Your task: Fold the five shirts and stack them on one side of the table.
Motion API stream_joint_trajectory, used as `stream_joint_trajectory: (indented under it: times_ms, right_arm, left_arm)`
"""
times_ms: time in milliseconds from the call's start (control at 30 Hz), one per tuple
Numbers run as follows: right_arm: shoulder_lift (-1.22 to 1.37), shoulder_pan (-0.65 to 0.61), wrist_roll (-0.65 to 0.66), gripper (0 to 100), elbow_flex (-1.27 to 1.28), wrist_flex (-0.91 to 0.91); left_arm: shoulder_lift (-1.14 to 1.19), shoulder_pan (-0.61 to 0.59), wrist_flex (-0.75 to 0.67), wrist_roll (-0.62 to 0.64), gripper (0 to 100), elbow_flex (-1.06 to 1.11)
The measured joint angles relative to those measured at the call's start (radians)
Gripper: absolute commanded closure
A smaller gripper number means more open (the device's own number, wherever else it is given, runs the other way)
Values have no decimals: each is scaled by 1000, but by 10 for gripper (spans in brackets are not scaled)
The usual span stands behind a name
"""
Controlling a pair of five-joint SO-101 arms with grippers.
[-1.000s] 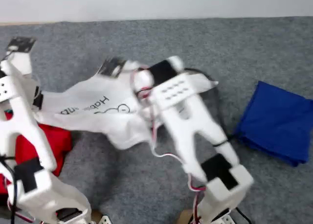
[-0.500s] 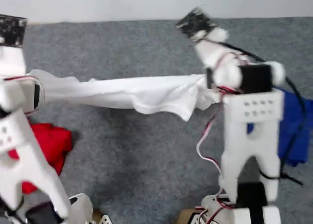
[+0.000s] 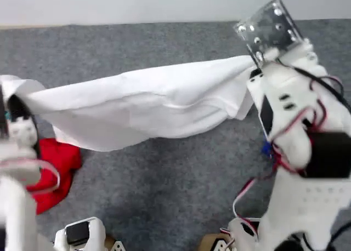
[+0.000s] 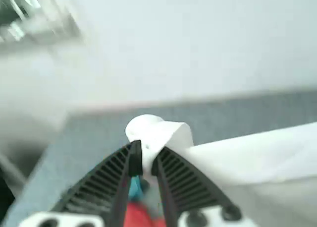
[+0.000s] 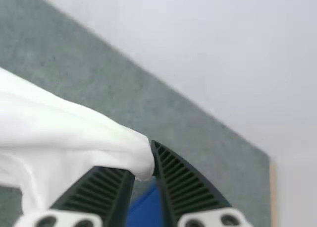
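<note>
A white shirt [image 3: 142, 106] hangs stretched in the air across the table between both arms. At the far left my left gripper [image 3: 19, 106] is shut on one end of it; the left wrist view has the black fingers [image 4: 166, 162] pinching a white fold [image 4: 156, 135]. At the right my right gripper [image 3: 253, 73] is shut on the other end, the cloth [image 5: 74, 138] clamped between its fingers [image 5: 168, 162]. A crumpled red shirt [image 3: 55, 166] lies on the grey table below the left arm. A blue shirt [image 3: 267, 148] peeks out behind the right arm.
Grey felt [image 3: 164, 185] covers the table, bare in the middle and front under the hanging shirt. A white wall [image 3: 137, 4] runs along the back edge. The arm bases [image 3: 82, 234] stand at the front edge.
Both arms have lifted and spread apart, raising the white shirt off the table and pulling it wide. The right arm has swung right, now covering most of the blue shirt.
</note>
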Motion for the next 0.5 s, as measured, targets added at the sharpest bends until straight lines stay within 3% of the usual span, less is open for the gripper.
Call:
stream_joint_trajectory:
  times_ms: [267, 500]
  right_arm:
    - [-195, 9, 0, 988, 0, -14]
    - [-339, 143, 0, 988, -20, -146]
  left_arm:
    - [-157, 0, -123, 0, 996, -2]
    - [-190, 3, -120, -21, 996, -2]
